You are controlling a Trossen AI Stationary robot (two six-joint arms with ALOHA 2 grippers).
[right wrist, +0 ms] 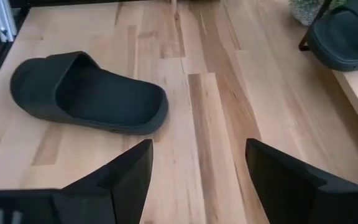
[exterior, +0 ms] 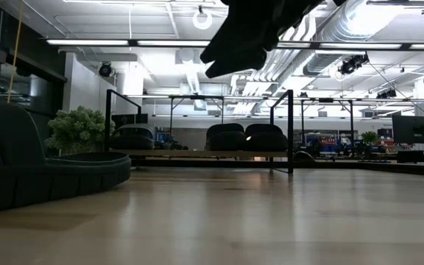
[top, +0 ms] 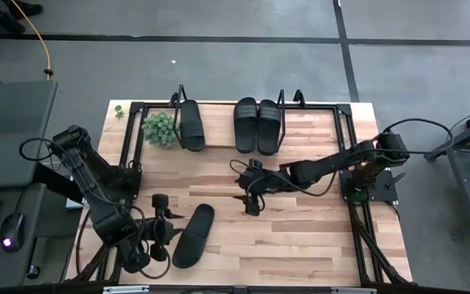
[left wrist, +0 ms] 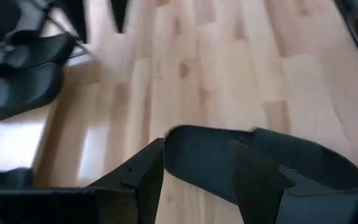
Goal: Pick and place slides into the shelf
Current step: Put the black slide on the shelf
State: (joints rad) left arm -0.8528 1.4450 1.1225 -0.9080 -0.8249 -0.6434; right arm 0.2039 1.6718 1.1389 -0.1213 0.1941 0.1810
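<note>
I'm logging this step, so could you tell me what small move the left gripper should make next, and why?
Probably lower the left gripper toward the loose slide, keeping it open. That slide lies on the table well below the open fingers, ungripped, while three slides already sit on the shelf.

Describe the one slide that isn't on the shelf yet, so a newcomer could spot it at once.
Start at the wooden table and look to its near edge, away from the shelf that holds three slides beside a small green plant. The loose slide lies at an angle below the left gripper. It alone rests on the bare tabletop.
</note>
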